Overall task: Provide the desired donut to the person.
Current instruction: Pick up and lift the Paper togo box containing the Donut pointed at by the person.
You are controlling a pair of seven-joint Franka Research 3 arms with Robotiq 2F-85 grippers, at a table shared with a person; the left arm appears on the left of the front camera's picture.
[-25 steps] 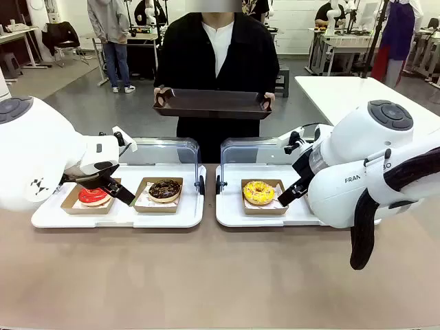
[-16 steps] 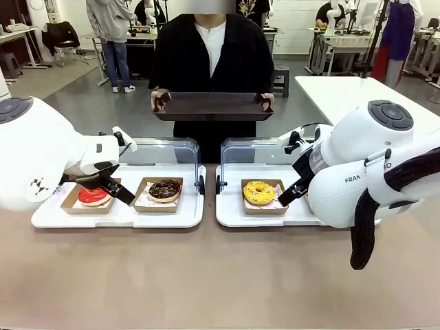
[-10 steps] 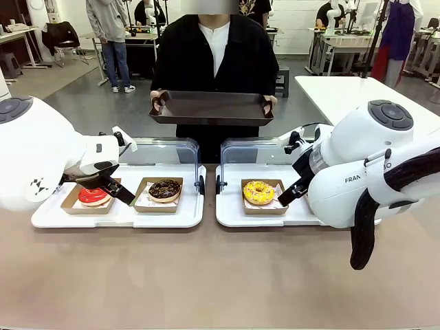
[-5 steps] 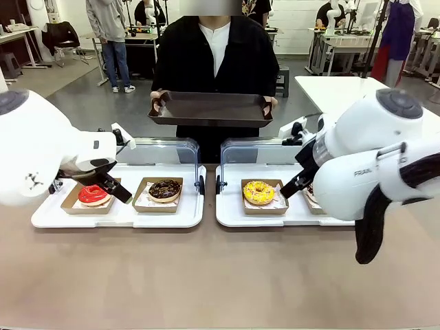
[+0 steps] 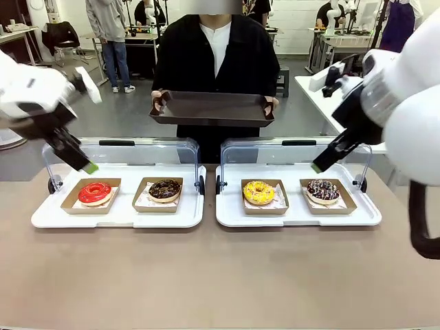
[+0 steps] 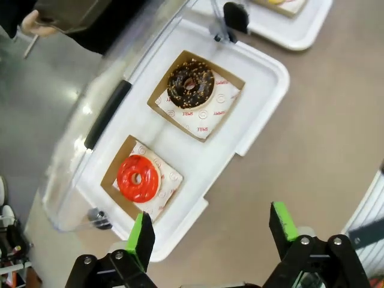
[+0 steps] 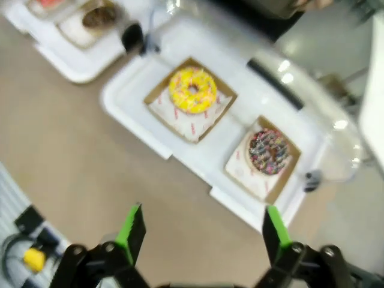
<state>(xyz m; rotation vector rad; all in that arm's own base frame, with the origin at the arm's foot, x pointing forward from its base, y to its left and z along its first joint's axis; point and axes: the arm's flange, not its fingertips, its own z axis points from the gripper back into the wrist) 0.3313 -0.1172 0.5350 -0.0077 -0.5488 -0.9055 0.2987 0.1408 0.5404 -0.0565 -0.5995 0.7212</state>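
Donuts, four of them, sit on the worktop (image 5: 220,275) in two white trays with raised clear lids, each donut in its own brown card holder. The left tray (image 5: 117,216) holds a red-glazed donut (image 5: 94,192) and, beside it, a chocolate donut (image 5: 165,189) with pale crumbs. The right tray (image 5: 295,218) holds a yellow donut (image 5: 258,192) and a dark sprinkled donut (image 5: 323,190).

Across the worktop, the person (image 5: 216,55) in a black jacket holds a dark brown serving tray (image 5: 212,108) in the air, gripped at both ends, with nothing on it that I can see.

My left hand (image 6: 212,227) hangs high over the left tray, its green-padded fingers spread wide and holding nothing. My right hand (image 7: 202,231) hangs the same way over the right tray, also wide apart and empty.

I judge that no donut has yet been picked. The main risk is choosing wrongly: the person grips the serving tray with both hands, and I see no gesture marking one donut.

Other risks come with the reach itself. Pinching a donut could crack its glaze or crush it, so the card holder looks like the safer grip. The raised lid (image 5: 275,155) stands between the right tray and the person, and a low carry could strike it. The serving tray is hand-held, so it may shift as I release, and the donut could slide off.
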